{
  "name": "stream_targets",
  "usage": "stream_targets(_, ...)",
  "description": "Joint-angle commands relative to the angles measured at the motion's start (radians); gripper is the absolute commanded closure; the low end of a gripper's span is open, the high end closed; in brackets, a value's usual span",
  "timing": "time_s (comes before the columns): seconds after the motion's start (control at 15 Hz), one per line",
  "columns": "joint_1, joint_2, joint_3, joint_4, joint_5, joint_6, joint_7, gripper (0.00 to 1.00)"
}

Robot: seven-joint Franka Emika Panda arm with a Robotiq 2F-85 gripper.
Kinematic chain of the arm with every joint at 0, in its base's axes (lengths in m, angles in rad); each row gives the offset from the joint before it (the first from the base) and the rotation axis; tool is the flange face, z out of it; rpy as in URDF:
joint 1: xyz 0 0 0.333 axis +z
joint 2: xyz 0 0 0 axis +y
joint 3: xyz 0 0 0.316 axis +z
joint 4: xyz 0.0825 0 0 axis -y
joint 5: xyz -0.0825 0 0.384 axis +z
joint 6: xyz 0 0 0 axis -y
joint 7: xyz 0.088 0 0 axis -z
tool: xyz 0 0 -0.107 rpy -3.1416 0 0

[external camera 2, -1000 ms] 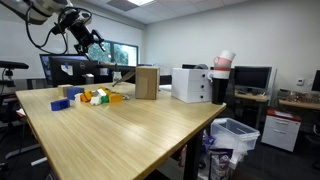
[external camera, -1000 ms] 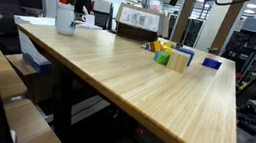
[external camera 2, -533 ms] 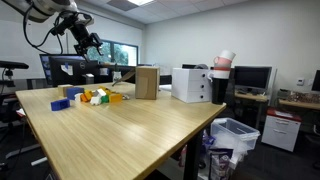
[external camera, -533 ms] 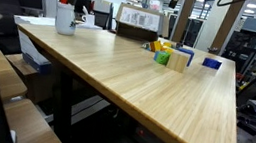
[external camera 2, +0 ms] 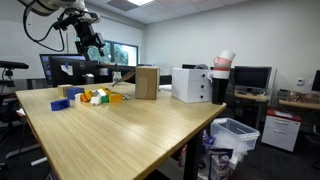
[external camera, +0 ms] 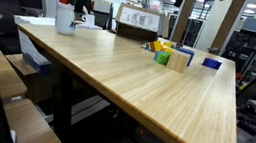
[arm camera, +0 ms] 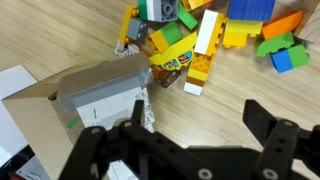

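The tool [external camera 2: 90,38] hangs high over the far end of the counter [external camera 2: 130,135], jaws spread wide and holding nothing. That height probably lets the wrist view take in much of the heap. Below it, loose blocks [arm camera: 200,40] lie jumbled on the wood, just beside an open box [arm camera: 95,95].

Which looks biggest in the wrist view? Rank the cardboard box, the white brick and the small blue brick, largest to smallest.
1. Cardboard box, far the largest, though its top is nearer the camera.
2. White brick.
3. Small blue brick, somewhat smaller than the white one.
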Motion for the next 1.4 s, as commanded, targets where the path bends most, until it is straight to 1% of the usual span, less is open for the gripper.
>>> stream_targets(0.0,-0.018,-0.007,-0.037,0.06,0.097,-0.106,-0.128,0.0)
stream_targets(0.2,-0.027,0.003,-0.066,0.107,0.145,-0.176,-0.184,0.0)
stream_targets(0.27,-0.032,0.007,-0.071,0.12,0.154,-0.196,-0.181,0.0)
stream_targets(0.4,-0.046,0.018,-0.063,0.142,0.137,-0.236,-0.133,0.0)
stream_targets(0.47,-0.043,0.0,-0.057,0.111,0.124,-0.189,-0.139,0.0)
stream_targets(0.67,-0.051,0.007,-0.058,0.127,0.123,-0.213,-0.138,0.0)
stream_targets(1.33,-0.051,0.012,-0.057,0.128,0.123,-0.213,-0.137,0.0)
